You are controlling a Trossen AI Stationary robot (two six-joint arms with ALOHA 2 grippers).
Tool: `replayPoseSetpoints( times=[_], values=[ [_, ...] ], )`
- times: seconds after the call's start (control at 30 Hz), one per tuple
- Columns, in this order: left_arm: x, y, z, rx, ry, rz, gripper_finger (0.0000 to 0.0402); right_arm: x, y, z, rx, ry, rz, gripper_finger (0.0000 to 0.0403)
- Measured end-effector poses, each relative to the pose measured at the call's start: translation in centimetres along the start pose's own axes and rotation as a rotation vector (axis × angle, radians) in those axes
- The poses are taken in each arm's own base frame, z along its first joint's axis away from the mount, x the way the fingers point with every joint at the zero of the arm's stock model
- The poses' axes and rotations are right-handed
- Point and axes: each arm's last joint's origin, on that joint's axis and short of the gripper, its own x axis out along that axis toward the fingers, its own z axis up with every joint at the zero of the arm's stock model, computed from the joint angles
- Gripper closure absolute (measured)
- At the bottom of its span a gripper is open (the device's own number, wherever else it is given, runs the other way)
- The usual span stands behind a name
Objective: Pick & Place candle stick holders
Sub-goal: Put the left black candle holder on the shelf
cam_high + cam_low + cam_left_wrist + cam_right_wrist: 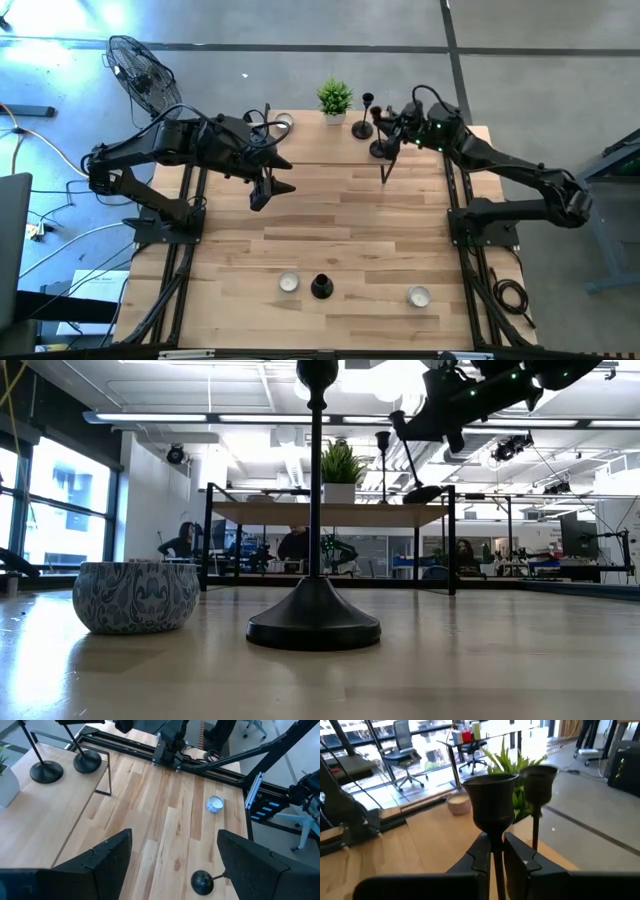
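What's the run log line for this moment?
right gripper: shut on candlestick holder, far edge by plant | left gripper: open, empty, mid-table | one holder near edge

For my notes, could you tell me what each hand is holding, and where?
The right hand grips a candlestick holder by its stem, just below the cup. The left hand is open, holding nothing.

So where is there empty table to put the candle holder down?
The big wooden middle is bare, between the left claw and the near row of bowls. The far edge is crowded: plant, two candle holders, and the right claw gripping one.
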Motion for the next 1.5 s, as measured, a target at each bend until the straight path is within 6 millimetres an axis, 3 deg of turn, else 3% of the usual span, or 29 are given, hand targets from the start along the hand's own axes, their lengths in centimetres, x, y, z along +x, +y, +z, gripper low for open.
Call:
replayPoseSetpoints(
  times=[0.53, 1.5],
  values=[
    [0.0, 0.0, 0.0, -0.003, -0.002, 0.000, 0.0114, 0.9, 0.0, 0.2, 0.002, -0.054, 0.029, 0.0380],
    [0.0, 0.0, 0.0, 0.000, -0.004, -0.001, 0.0114, 1.5, -0.4, -1.1, 0.024, 0.053, -0.018, 0.0368]
  ],
)
